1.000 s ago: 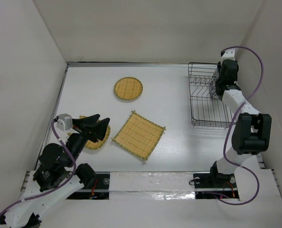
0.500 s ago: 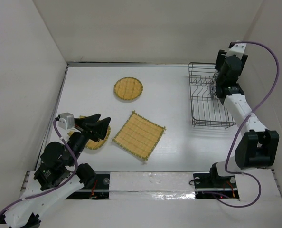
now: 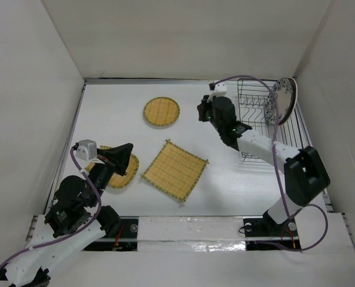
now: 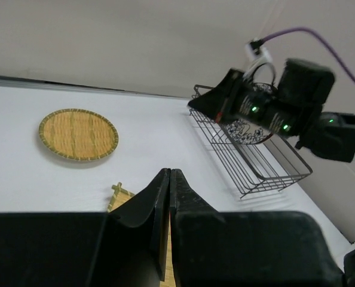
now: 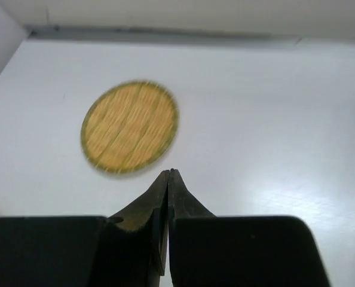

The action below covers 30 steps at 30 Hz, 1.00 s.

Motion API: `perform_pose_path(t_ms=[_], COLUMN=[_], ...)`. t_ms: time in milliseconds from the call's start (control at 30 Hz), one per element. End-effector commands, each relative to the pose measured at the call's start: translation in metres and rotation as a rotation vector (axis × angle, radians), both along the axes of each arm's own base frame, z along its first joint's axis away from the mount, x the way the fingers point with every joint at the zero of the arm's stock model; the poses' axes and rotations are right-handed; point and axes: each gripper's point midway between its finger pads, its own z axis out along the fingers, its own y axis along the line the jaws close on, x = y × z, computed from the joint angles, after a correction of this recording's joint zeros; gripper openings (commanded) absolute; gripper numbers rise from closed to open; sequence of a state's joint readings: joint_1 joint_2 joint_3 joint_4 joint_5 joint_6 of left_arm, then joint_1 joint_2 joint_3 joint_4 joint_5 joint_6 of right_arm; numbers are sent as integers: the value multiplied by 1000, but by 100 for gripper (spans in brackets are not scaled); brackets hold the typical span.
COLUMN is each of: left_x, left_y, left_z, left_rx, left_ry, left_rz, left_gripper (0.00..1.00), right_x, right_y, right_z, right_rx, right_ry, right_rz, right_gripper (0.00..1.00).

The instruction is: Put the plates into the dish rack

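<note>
Plates spread over the white counter (image 3: 225, 179), one already racked, both end effectors shut and empty

A round white plate with a dark blue pattern (image 3: 282, 100) stands upright on edge at the far right of the black wire dish rack (image 3: 252, 146). One round yellow woven disc with a darker rim (image 3: 161, 112) lies flat at the far middle of the counter. The square woven mat (image 3: 174, 170) lies near the front, and a second woven disc (image 3: 125, 176) lies just left of it. The left end effector (image 3: 128, 148) has its fingers pressed together above that second disc, holding nothing. The right end effector (image 3: 200, 113), also fully closed and empty, hangs between the far disc and the rack.
</note>
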<state>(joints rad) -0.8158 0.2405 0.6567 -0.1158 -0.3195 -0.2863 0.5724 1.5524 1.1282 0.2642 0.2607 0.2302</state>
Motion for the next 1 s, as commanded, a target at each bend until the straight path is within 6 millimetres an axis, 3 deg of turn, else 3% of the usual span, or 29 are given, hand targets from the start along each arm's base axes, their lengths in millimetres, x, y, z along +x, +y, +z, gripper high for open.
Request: perform_pose_path(t_ms=[0,133,167,233,267,300,367,400,600,633,733,833,967], left_x=[7,14,16,20,20,21,23,24,30,31,32,33,33], left_y=[1,0,1,2,2,1,1,1,-1,-1,-5,-2,-2], left_z=[7,-1,-2,-8,-8,-10,-10,-11,-19,-20,-22,-22,-21], left_rx=[2,32,36,51,54,61,69,74,106,112,124,124,125], left_ry=[-20,7,11,29,33,37,32,35,60,64,68,68,65], left_rz=[33,55,70,88,94,94,99,103,119,125,111,128,129], left_gripper=[0,0,0,0,1,9,18,24,32,32,34,35,36], right_x=[-3,19,26,36,40,45,51,57,78,79,87,90,94], right_y=[45,65,68,73,74,79,86,83,101,104,116,125,134], right_z=[-26,-62,-82,-90,-96,-112,-121,-138,-159,-171,-176,-187,-199], right_rx=[173,249,256,319,342,350,423,429,539,556,606,660,716], right_ry=[87,190,228,262,277,304,341,368,431,456,484,525,557], right_rz=[47,-5,-8,-27,-30,-33,-23,-46,-61,-73,-62,-59,-52], right_gripper=[6,30,45,56,64,65,67,67,67,67,66,59,41])
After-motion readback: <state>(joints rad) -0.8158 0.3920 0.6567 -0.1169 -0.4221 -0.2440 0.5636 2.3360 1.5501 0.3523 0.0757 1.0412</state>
